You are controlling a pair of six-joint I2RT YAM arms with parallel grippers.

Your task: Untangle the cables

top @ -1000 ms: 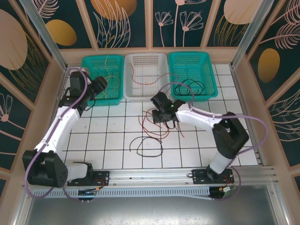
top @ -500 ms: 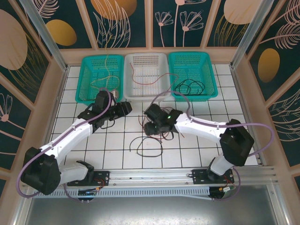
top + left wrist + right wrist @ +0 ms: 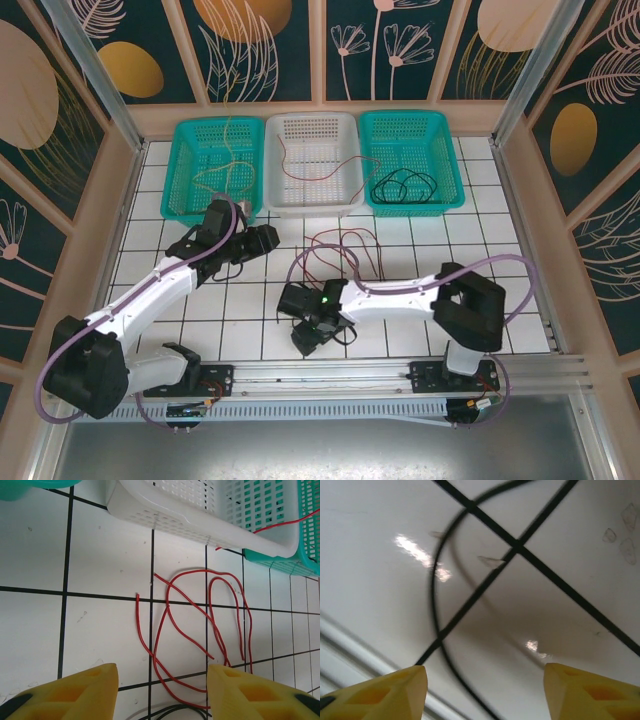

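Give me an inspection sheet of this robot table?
Surface: white tiled table, black grid.
Job's things: red cable looped on tiles; black cable by right gripper; yellow wire in left basket, red wire in white basket, black coil in right basket.
Clutter: nothing seen.
Grippers: left gripper open, facing red cable; right gripper open, low over black cable.
Cables: thick purple robot cables, looping.
Surroundings: patterned walls, wooden frame.
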